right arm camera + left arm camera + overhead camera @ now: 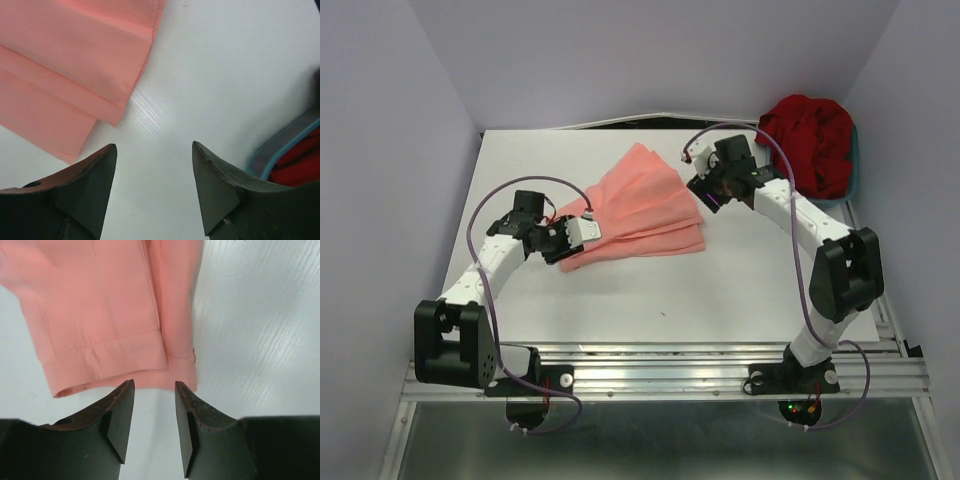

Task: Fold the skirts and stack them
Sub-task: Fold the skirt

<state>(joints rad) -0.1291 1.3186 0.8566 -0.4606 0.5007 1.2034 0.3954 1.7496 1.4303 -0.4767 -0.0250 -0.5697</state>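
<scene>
pink skirt lies free, just beyond left gripper and right gripper.

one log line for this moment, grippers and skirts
left gripper: open, empty, at waistband of salmon-pink skirt | right gripper: open, empty, beside its hem | red skirt: in teal basin
</scene>
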